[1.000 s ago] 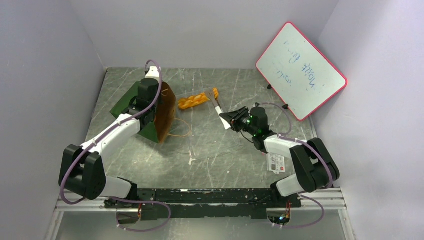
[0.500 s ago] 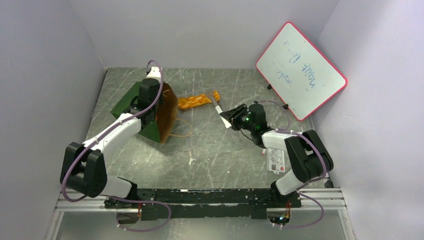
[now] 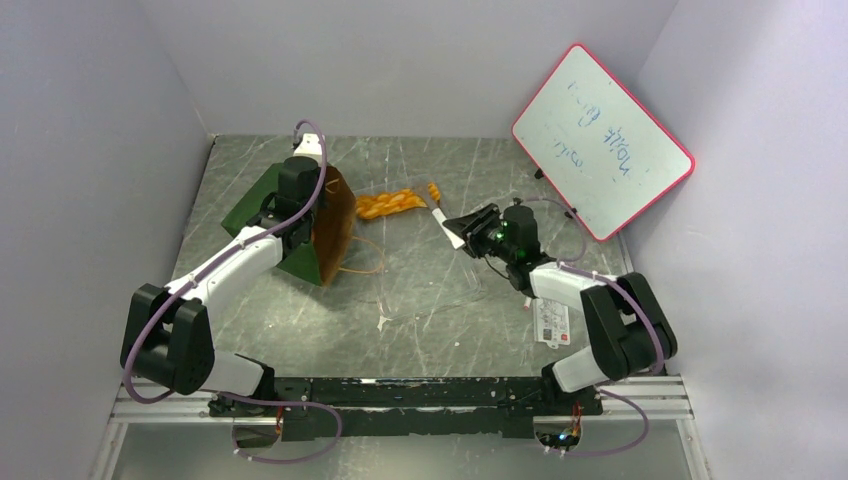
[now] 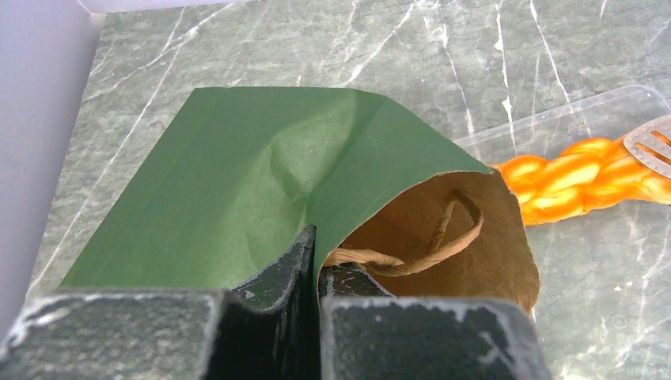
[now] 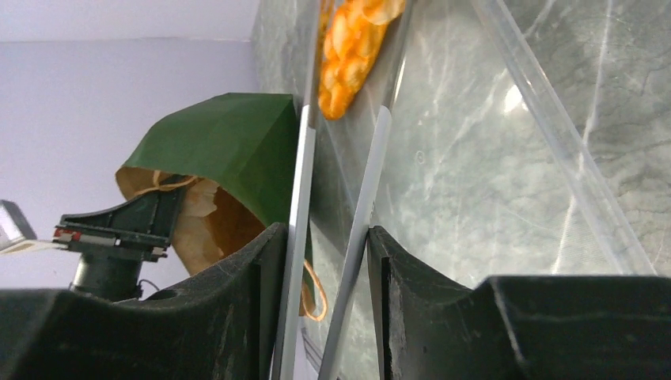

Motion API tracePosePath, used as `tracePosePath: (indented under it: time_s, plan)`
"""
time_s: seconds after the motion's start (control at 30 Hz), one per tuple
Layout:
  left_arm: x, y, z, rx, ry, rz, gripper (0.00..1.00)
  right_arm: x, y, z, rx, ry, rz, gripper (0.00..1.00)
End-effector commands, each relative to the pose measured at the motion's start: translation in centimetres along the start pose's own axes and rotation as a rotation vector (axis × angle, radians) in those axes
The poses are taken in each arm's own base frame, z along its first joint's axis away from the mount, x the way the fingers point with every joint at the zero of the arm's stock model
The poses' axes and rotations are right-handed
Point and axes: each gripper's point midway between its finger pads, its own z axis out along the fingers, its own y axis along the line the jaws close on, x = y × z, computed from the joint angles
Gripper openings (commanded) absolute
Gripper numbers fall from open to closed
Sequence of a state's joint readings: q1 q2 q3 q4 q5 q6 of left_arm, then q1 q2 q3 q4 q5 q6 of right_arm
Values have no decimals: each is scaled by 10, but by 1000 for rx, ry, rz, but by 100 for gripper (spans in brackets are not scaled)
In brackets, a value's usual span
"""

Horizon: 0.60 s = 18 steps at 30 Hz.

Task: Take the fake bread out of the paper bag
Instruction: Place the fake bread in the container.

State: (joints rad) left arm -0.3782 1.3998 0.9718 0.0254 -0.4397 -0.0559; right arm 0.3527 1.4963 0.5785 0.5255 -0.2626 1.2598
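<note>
Right pincer [image 5: 320, 237] has its fingers pressed on the two arms of the metal tongs [image 5: 303, 182]. Straight ahead, at the tong tips, the braided fake bread [image 5: 348, 55] lies on a clear tray [image 4: 554, 115], outside the paper bag [image 4: 237, 174]. Left pincer [image 4: 316, 245] is clamped tight on the bag's rim. The bread looks light, stiff and glossy, so probably slippery. Best bet is pinching mid-loaf, across the braid.

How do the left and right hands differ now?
The left hand pinches the paper bag by its rim, jaws shut; the right hand grips the metal tongs, jaws held apart by their two arms. The left hand is at the bag's mouth; the right hand is farther right, tongs reaching the braided loaf. Both hold something.
</note>
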Motion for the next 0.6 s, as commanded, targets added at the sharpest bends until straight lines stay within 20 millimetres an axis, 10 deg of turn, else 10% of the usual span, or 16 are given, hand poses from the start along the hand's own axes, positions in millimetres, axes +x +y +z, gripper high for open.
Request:
tracePosePath:
  time_s: [0.0,0.57]
  plan:
    - [-29,-3,1,24,-77,-34,7,-11,12,-14,-13,-50,-10,44]
    - [-34,-4,2,29,-84,-26,7,-8,18,-39,-1,-64,4,43]
